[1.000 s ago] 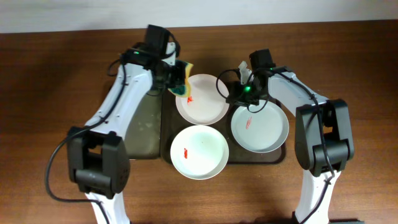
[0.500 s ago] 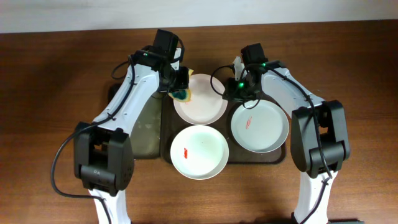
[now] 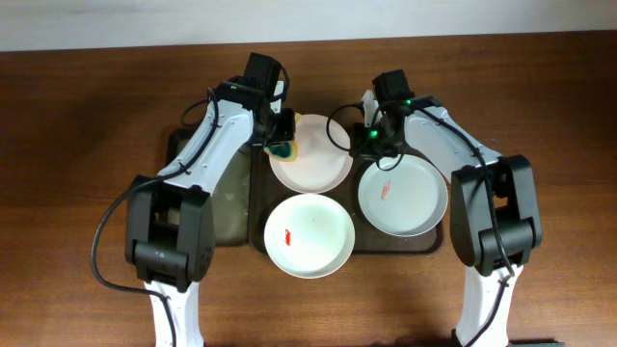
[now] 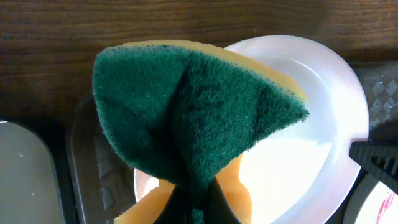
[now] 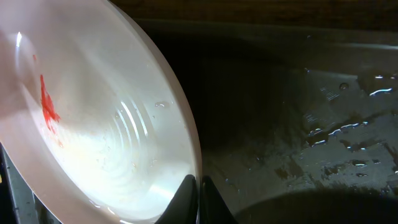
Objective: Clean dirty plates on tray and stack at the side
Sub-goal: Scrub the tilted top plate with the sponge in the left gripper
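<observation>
The left arm's fingers (image 4: pixel 217 210), clamped tight on the folded green-and-yellow sponge (image 4: pixel 186 106), have brought it down from the far rim onto the left side of the far plate (image 3: pixel 316 162) on the tray (image 3: pixel 386 246). The red smear seen there a second ago no longer shows, either wiped or covered. The right arm's fingers (image 5: pixel 214 202) have just closed fully on the rim of the far plate, seemingly steadying it. The right-hand plate and the near plate (image 3: pixel 308 234) remain smeared.
</observation>
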